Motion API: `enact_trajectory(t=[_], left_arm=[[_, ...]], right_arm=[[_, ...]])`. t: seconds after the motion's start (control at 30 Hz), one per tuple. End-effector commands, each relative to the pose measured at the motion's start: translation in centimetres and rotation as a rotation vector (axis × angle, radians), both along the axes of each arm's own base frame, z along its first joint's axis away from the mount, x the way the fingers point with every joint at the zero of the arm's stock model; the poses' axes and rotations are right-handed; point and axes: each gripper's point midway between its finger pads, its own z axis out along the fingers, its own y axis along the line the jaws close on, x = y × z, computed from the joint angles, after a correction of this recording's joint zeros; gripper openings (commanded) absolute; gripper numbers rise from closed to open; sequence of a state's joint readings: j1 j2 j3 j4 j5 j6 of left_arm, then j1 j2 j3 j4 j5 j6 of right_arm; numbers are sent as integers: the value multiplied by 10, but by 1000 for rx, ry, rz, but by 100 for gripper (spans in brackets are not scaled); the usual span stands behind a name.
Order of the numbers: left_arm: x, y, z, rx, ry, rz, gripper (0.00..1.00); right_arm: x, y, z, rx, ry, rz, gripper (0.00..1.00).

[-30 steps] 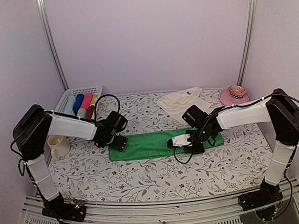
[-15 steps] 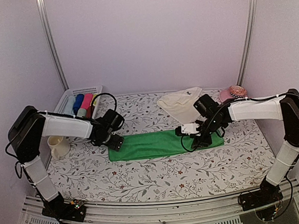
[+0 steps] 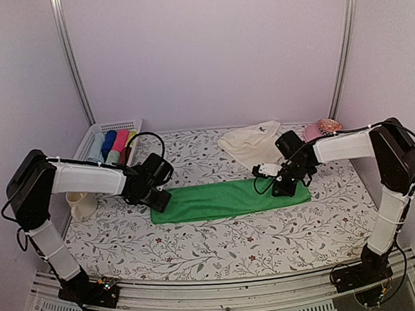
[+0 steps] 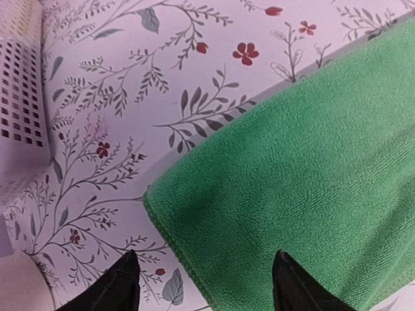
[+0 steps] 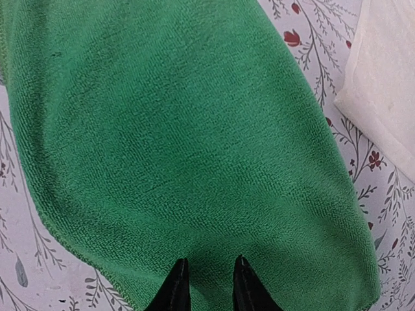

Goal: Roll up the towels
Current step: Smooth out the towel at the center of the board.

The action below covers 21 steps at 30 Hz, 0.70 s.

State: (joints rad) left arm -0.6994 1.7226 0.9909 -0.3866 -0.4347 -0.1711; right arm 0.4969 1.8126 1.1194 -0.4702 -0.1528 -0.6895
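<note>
One green towel (image 3: 228, 199) lies flat; we find the left pincer (image 4: 206, 272) open, the right pincer (image 5: 209, 275) narrowly parted, grip unclear.

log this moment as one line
green towel: flat | left gripper: open at left corner | right gripper: nearly closed at right end, grip unclear | cream towel: unrolled

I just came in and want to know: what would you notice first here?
The bright green towel catches the eye first, lying flat and long in the middle of the flowery table. A black pincer is at each end: the left pincer wide open at its left corner, the right pincer over its right end. Behind it lies a crumpled cream towel, and a basket of colourful rolls stands at the back left.
</note>
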Motion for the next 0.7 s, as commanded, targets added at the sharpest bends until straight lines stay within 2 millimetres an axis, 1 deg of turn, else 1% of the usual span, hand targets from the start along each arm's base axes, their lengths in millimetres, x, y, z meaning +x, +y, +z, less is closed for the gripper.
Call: enact_trajectory(t=[0.0, 0.03, 0.1, 0.23, 0.33, 0.4, 0.47, 0.5, 0.63, 0.67], left_arm=[[-23, -2, -29, 20, 123, -35, 63], [-25, -2, -31, 22, 134, -38, 60], [-28, -1, -36, 32, 161, -43, 57], [-31, 7, -51, 104, 205, -30, 41], [-32, 18, -61, 177, 229, -8, 37], [-32, 24, -61, 206, 226, 7, 36], [-30, 24, -58, 201, 214, 15, 37], [-28, 23, -55, 189, 206, 14, 40], [-24, 6, -38, 105, 177, -23, 73], [-23, 3, -33, 88, 167, -32, 79]], right_arm=[[21, -11, -9, -49, -38, -99, 21], [24, -15, -12, -64, -43, -117, 21], [31, -24, -18, -96, -50, -152, 21], [37, -39, -29, -151, -55, -189, 20], [39, -50, -33, -199, -69, -202, 21], [39, -57, -33, -221, -76, -202, 21], [36, -60, -29, -216, -78, -185, 25], [31, -57, -26, -204, -72, -159, 27], [12, -44, -10, -131, -5, -81, 44], [8, -40, -4, -110, 11, -66, 47]])
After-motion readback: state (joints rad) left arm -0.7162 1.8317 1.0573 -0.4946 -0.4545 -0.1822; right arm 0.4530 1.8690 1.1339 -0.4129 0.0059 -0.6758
